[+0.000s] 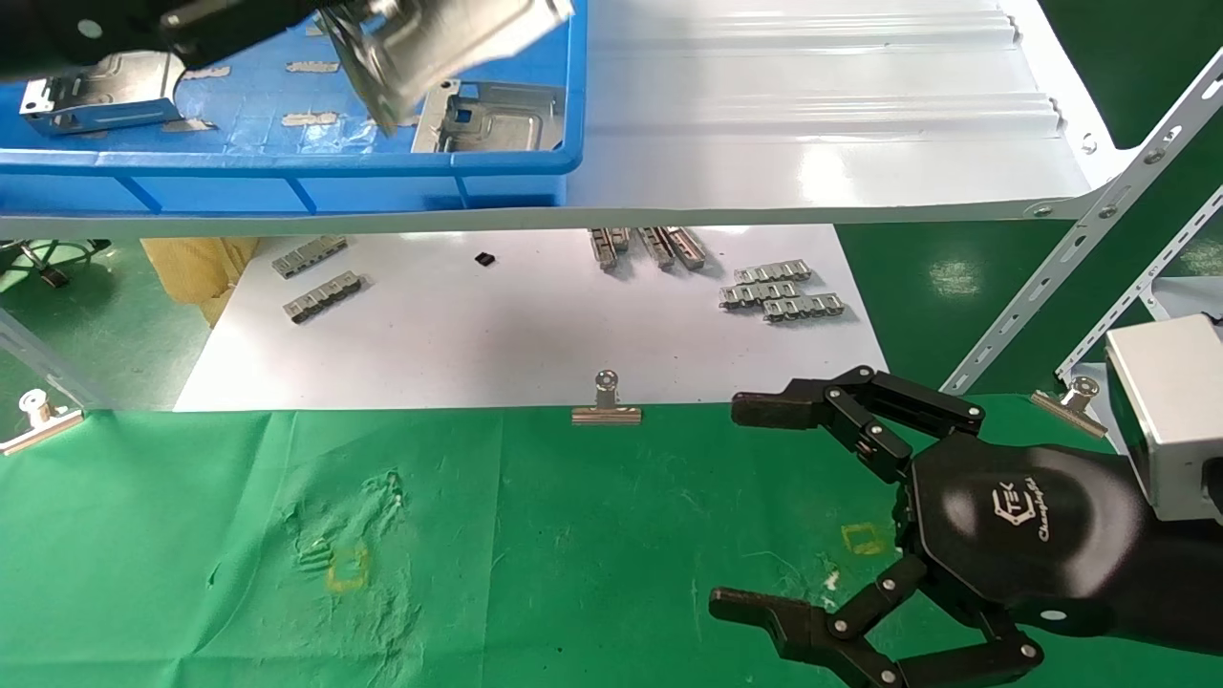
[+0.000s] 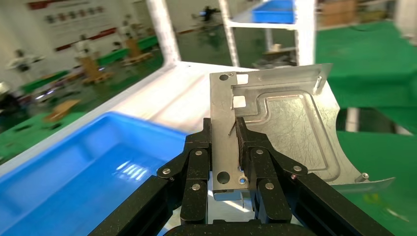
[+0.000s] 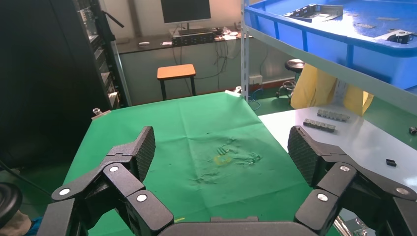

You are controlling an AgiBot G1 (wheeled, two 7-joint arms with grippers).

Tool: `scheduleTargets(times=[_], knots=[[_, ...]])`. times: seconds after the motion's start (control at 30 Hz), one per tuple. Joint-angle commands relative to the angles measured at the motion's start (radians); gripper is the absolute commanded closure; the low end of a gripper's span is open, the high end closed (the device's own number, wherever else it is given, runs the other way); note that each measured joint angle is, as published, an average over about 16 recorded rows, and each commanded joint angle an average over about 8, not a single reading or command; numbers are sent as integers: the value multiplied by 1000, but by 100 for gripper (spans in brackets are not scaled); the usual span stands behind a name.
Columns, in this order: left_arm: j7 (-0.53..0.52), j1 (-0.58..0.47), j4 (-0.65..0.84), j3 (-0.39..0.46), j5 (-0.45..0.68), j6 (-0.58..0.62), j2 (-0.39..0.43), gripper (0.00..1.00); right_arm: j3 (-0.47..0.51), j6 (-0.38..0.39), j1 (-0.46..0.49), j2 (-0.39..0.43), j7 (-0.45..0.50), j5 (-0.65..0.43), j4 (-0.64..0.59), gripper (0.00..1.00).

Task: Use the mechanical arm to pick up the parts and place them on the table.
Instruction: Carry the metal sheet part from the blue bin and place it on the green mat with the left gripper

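Hovering well above the near right of the green table [image 1: 573,535], the right gripper [image 1: 755,506] is seen with its black fingers [image 3: 137,152] spread wide and nothing between them. Beyond the cloth's far edge, held by a binder clip [image 1: 606,401], small toothed strips [image 1: 783,291] are laid on a white board [image 1: 478,325]. Farther back and higher, a blue bin [image 1: 287,172] is set on the white shelf [image 1: 812,124], with two silver brackets [image 1: 96,96] resting inside. Above the bin, the left gripper [image 2: 230,147] is clamped on another bracket [image 2: 280,123], which is held lifted clear.
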Motion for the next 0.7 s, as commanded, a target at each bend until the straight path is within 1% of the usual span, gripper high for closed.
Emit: scheduleTargets(times=[0.03,0.17,0.33,0.43,0.57,0.7], knots=[[1,5,-20,6,2,32,2,100,0,0,0,0,0,0,0,0],[-25,76,-179,45,-79,39,-38,100,0,0,0,0,0,0,0,0],[-62,179,-404,120,-239,36,-130,100,0,0,0,0,0,0,0,0],[-64,217,-489,177,-300,32,-186,100,0,0,0,0,0,0,0,0],[-23,241,-552,270,-307,31,-247,100,0,0,0,0,0,0,0,0],[57,268,-586,381,-277,29,-306,100,0,0,0,0,0,0,0,0]])
